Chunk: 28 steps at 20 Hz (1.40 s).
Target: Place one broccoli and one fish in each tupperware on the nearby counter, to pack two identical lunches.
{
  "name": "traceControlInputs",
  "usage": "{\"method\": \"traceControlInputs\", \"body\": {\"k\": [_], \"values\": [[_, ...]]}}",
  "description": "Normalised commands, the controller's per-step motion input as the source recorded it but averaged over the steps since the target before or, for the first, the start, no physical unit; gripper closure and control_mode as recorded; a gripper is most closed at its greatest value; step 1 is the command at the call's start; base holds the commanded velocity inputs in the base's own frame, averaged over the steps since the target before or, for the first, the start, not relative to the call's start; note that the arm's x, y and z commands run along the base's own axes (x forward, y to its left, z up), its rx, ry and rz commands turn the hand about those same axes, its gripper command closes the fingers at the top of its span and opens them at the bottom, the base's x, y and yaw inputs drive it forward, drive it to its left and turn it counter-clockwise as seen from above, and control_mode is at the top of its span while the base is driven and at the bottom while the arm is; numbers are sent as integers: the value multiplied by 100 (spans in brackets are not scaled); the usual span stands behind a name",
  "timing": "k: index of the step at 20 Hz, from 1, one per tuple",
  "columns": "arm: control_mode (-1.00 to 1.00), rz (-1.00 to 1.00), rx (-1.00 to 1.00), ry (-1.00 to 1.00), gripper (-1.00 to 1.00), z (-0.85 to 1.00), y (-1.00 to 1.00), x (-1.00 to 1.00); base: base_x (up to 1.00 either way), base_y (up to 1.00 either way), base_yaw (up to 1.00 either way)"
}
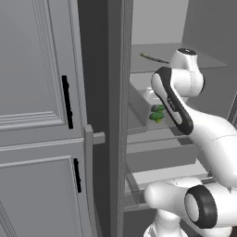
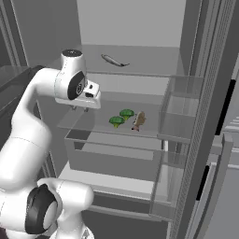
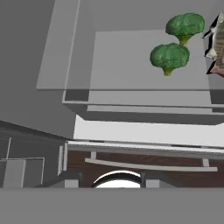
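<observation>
Two broccoli florets lie side by side on a glass shelf inside the open fridge, with a brown-grey fish just to their right. A second fish lies on the shelf above. My gripper hangs above the left part of that glass shelf, pointing down, to the left of the florets and apart from them; it is open with nothing in it. The hand view looks down on both broccoli and the fish at its upper right. The tupperware and the counter are out of view.
The fridge door's clear bins stand at the right of the shelves. A drawer sits under the glass shelf. Grey panelled cabinet fronts with black handles and the edge of the fridge wall close off the left side.
</observation>
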Motion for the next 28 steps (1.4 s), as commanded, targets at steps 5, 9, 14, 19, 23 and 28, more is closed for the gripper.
{"method": "traceControlInputs", "body": {"k": [5,9,14,19,23,28], "values": [[-100,0,0,-3,-100,0,0,-42,0,0,0],[-100,12,0,-20,-100,27,-2,-51,0,0,0],[-100,21,0,-25,-100,81,-10,-6,0,0,0],[-100,14,0,-11,-100,83,-18,22,0,0,0],[-100,4,0,-10,-100,66,-27,56,0,0,0],[-100,2,0,-17,-100,30,-28,58,0,0,0]]}}
